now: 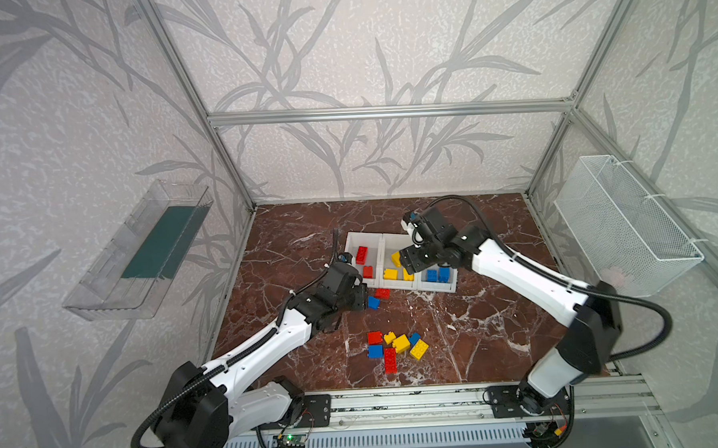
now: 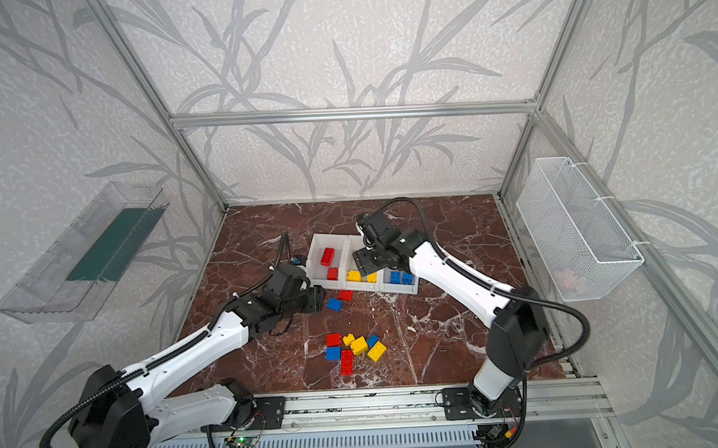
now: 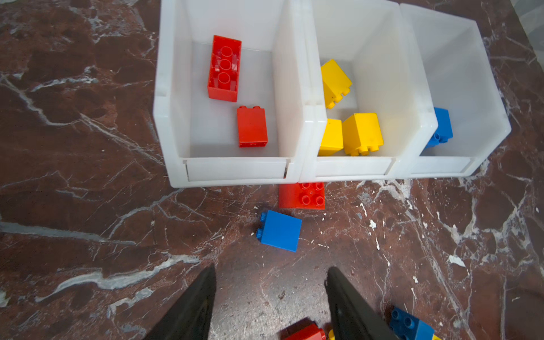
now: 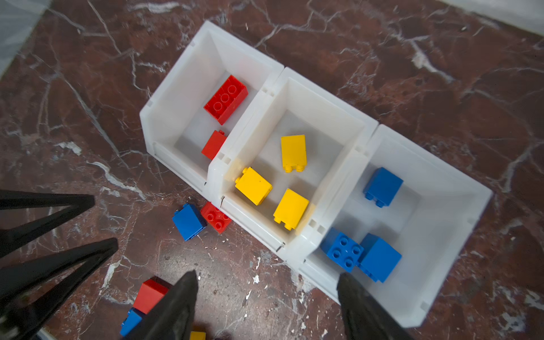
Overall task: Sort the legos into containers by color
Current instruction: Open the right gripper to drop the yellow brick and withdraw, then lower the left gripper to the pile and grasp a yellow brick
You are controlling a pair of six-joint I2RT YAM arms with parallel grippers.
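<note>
The three white bins [image 3: 173,88] stand joined in a row on the red-brown, white-veined marble table [image 1: 478,332]. They are smooth milky plastic with low sloped fronts. The bin nearest the left gripper [image 3: 271,269] holds a long red brick [image 3: 224,68], hollow underside up, and a small red brick [image 3: 252,126] on its side. The middle bin holds three yellow bricks [image 4: 253,185], all tipped over. The last bin holds three blue bricks [image 4: 343,250], one of them studs up.

In the left wrist view the dividing walls hide all but one blue brick and part of a yellow one. In both top views the right arm [image 1: 517,276] covers much of the middle and far bins.

A square red brick [image 3: 306,196] lies studs up against the bins' front, its far edge hidden by the lip. A stray blue brick [image 3: 279,231] lies on its side just beside it. Nearer the arms' bases a loose cluster [image 1: 400,344] of seven glossy studded bricks, red, blue and yellow, lies on the table. The wrist views cut this cluster off at their edges.

The left gripper is well above the table near the stray blue brick, its black tapered fingers [image 3: 200,303] apart with nothing between them. The right gripper [image 4: 266,275] hovers above the bins, spread wide and empty. A white wire basket [image 1: 624,226] holds something pale pink, too faint to identify.
</note>
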